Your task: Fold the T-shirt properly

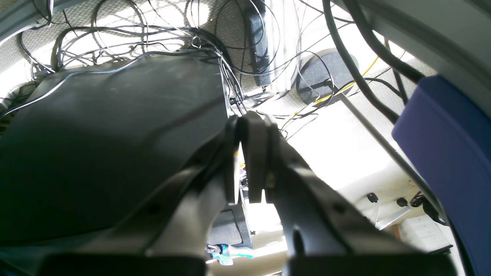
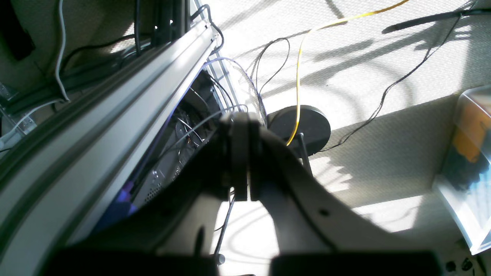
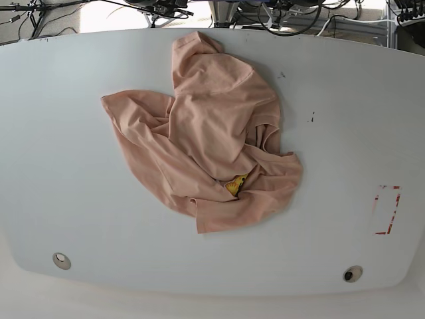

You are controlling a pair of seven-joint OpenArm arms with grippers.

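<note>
Only the base view showed the T-shirt (image 3: 206, 149) — crumpled on the white table (image 3: 60, 153), no arm near it. Its long axis ran from the table's far edge toward the near right, a yellow emblem (image 3: 234, 184) peeking between folds. The wrist views showed cables and other equipment beyond each tool: left gripper (image 1: 245, 153) and right gripper (image 2: 241, 161) both pressed together, holding nothing.

**T-shirt crumpled on the counter**

The T-shirt (image 3: 212, 146) lies bunched on the counter (image 3: 66, 166), slightly left of centre, reaching toward the far edge. A taped rectangle (image 3: 386, 210) sits well apart to its right. Cables (image 3: 159, 8) run behind the counter.
</note>
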